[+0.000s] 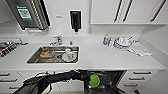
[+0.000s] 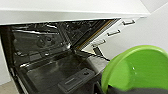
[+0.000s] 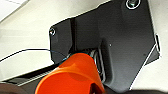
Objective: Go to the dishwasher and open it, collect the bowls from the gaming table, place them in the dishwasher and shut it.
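The dishwasher (image 1: pixel 110 76) stands open under the white counter, its dark interior (image 2: pixel 47 60) facing the left wrist camera. My left arm comes in from the left, and its gripper (image 1: pixel 90 80) is shut on a pale green bowl (image 1: pixel 94 80) hanging in front of the opening. In the left wrist view that bowl (image 2: pixel 140 67) is large and tilted, beside the lowered door. An orange cup (image 3: pixel 72 75) sits close to the right wrist camera, with my right gripper (image 3: pixel 92 88) shut on it against the robot's dark plate. The gaming table is out of view.
To the left of the dishwasher, the sink (image 1: pixel 33 58) holds several dirty dishes below a faucet (image 1: pixel 57 40). Stacked plates (image 1: pixel 122 43) and a cloth (image 1: pixel 140 50) lie on the counter to the right. White drawers (image 1: pixel 141 77) flank the dishwasher, and wall cabinets (image 1: pixel 125 11) hang overhead.
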{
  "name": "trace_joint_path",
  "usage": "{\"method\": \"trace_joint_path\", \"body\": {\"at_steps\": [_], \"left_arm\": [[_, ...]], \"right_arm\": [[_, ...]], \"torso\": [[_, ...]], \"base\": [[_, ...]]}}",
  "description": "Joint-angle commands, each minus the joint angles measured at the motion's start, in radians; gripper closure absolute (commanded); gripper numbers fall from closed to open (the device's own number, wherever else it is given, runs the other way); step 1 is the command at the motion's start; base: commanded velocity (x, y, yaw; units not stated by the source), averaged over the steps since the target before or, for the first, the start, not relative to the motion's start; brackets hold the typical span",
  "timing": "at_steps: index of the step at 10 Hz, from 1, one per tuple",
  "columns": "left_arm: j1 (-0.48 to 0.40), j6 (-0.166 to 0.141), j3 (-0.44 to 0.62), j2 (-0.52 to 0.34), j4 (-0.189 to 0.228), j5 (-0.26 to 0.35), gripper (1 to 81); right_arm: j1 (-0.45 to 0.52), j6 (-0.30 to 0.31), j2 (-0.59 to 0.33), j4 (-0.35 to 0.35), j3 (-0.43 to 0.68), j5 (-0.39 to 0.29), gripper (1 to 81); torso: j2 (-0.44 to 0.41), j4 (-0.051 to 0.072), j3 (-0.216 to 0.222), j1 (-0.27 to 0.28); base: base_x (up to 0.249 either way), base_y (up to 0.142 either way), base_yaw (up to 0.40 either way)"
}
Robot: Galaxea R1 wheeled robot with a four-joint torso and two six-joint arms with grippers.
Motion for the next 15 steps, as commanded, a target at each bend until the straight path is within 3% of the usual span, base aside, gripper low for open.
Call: {"method": "trace_joint_path", "body": {"at_steps": [1, 4, 5, 7, 9, 10, 12, 15], "left_arm": [[-0.157, 0.001, 0.023, 0.053, 0.003, 0.028, 81.1], [-0.157, 0.001, 0.023, 0.078, 0.002, 0.028, 81.1], [-0.157, 0.001, 0.023, 0.076, 0.001, 0.028, 1.0], [-0.111, 0.003, 0.035, 0.044, -0.002, 0.032, 1.0], [-0.022, 0.017, 0.084, -0.054, 0.001, 0.032, 1.0], [0.016, 0.034, 0.169, -0.152, 0.017, 0.032, 1.0], [0.09, 0.035, 0.34, -0.346, 0.054, 0.021, 1.0], [0.255, 0.035, 0.465, -0.554, 0.06, 0.009, 1.0]], "right_arm": [[0.033, -0.001, -0.026, 0.003, 0.013, -0.07, 81.1], [0.035, -0.001, -0.025, 0.003, 0.012, -0.07, 81.1], [0.035, -0.001, -0.025, 0.001, 0.012, -0.07, 81.1], [0.035, -0.001, -0.017, 0.001, 0.009, -0.07, 81.1], [0.044, -0.001, -0.026, 0.003, 0.016, -0.07, 81.1], [0.053, -0.001, -0.056, 0.003, 0.059, -0.07, 81.1], [0.076, -0.001, -0.152, 0.003, 0.205, -0.068, 81.1], [0.13, 0.001, -0.321, 0.007, 0.424, -0.067, 81.1]], "torso": [[0.0, 0.0, 0.0, 0.0], [0.0, 0.0, 0.0, 0.0], [0.0, 0.0, 0.0, 0.0], [0.0, 0.0, 0.0, 0.0], [0.0, 0.0, 0.0, 0.0], [0.0, 0.0, 0.0, 0.0], [0.0, 0.0, 0.0, 0.0], [0.0, 0.0, 0.0, 0.0]], "base": [[0.0, 0.0, 0.0], [0.0, 0.0, 0.0], [0.0, 0.0, 0.0], [0.0, 0.0, 0.0], [0.0, 0.0, 0.0], [0.0, 0.0, 0.0], [0.0, 0.0, 0.0], [0.0, 0.0, 0.0]]}}
